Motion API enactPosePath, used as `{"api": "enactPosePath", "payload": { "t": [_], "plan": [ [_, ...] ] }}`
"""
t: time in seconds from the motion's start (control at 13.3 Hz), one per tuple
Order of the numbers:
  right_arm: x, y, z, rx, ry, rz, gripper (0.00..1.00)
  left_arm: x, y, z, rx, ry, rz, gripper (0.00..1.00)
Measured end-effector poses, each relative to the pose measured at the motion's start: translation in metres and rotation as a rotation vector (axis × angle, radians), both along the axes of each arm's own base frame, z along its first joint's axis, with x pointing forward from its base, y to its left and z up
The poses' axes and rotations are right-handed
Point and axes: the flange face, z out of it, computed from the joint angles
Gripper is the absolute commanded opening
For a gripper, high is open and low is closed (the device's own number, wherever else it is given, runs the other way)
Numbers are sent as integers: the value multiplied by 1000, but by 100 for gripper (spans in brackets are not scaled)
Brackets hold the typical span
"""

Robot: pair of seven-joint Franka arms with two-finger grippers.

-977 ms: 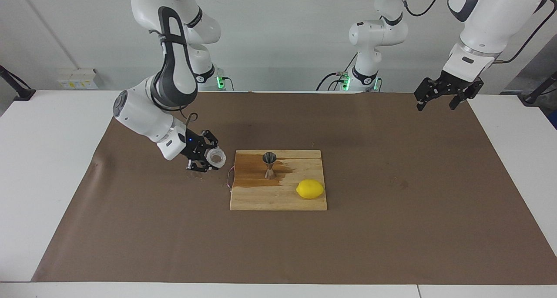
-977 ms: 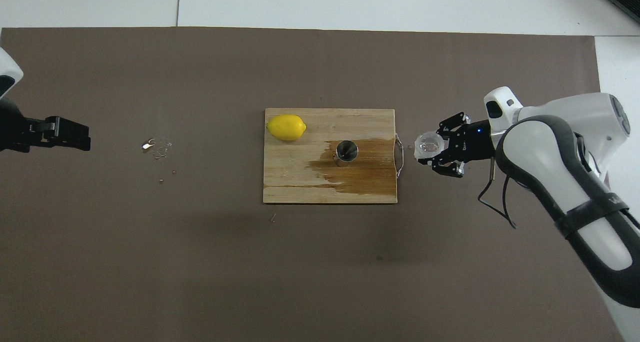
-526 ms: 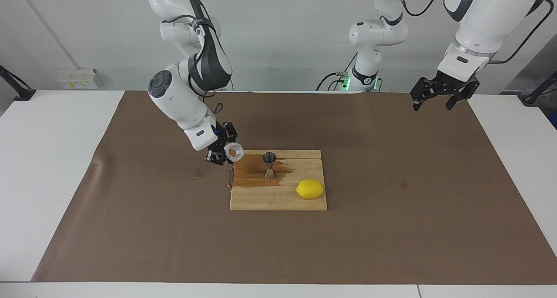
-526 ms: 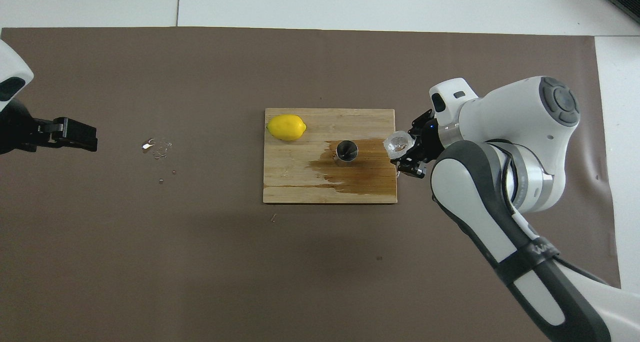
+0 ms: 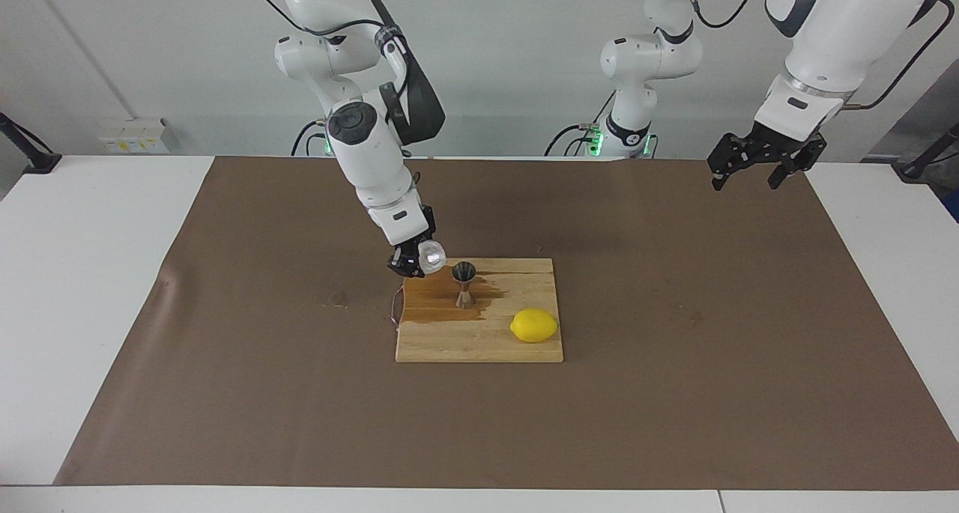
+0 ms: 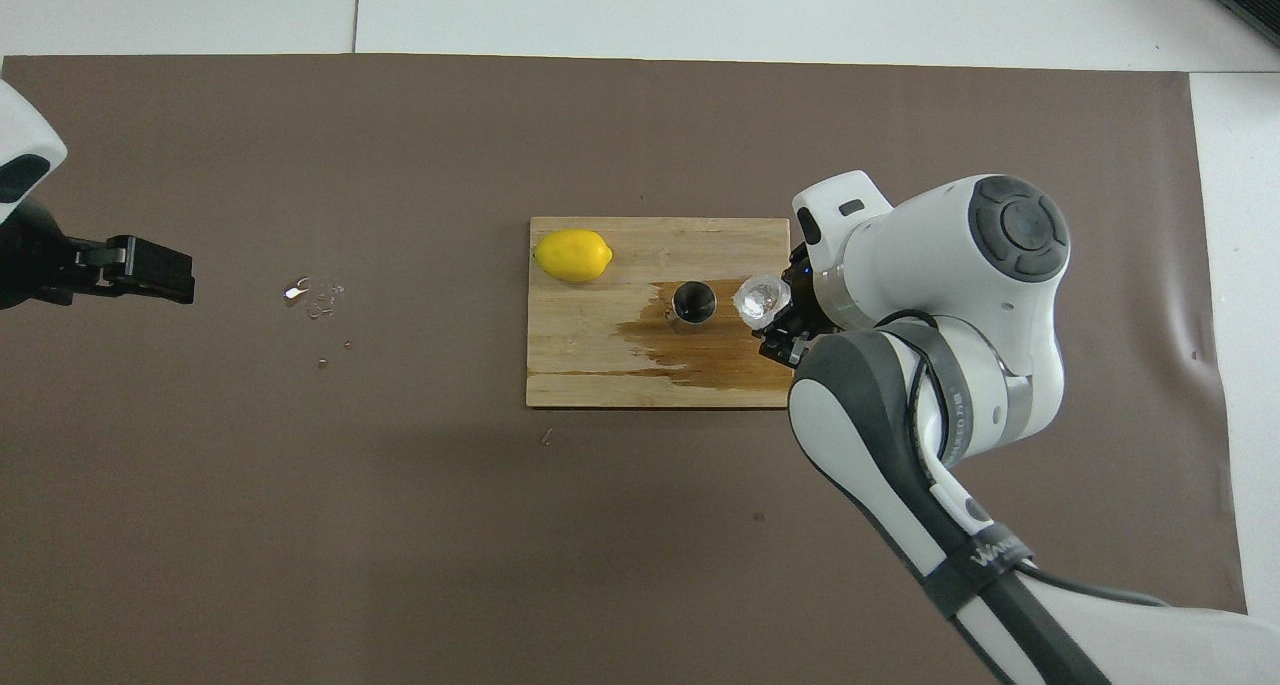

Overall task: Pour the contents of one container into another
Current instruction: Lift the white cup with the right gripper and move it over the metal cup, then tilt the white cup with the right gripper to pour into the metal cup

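The clear squat cup (image 5: 432, 256) (image 6: 757, 297) is tipped on its side in the air, with my right gripper (image 5: 422, 261) (image 6: 770, 313) shut on it. It hangs over the wet part of the wooden board, close beside the top of the steel jigger (image 5: 464, 282) (image 6: 693, 302) and toward the right arm's end. The hourglass-shaped jigger stands upright on the board. I see no stream between the two. My left gripper (image 5: 751, 180) (image 6: 172, 273) waits open and holds nothing, raised over the brown mat at the left arm's end.
The cutting board (image 5: 479, 344) (image 6: 600, 370) carries a dark wet stain (image 5: 434, 299) around the jigger and a yellow lemon (image 5: 534, 325) (image 6: 572, 255). Droplets (image 6: 315, 295) lie on the brown mat (image 5: 674, 393) toward the left arm's end.
The right arm has swung up and carried the cup from over the mat beside the board to just beside the jigger, tipping it. The left gripper has barely moved.
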Motion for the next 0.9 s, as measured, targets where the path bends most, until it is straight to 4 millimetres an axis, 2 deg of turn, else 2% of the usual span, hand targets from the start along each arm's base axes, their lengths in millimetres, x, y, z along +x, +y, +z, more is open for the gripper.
{"api": "enactPosePath", "payload": {
  "t": [0.6,0.75,0.9],
  "plan": [
    [-8,29,9,-121,-68,27,23,-1,-4,-1,-1,3,-8,100],
    [-13,39,9,-154,-86,33,23,-1,-3,-1,-1,3,-4,100],
    [-14,41,9,-169,-95,41,23,0,3,-1,-1,4,7,100]
  ]
}}
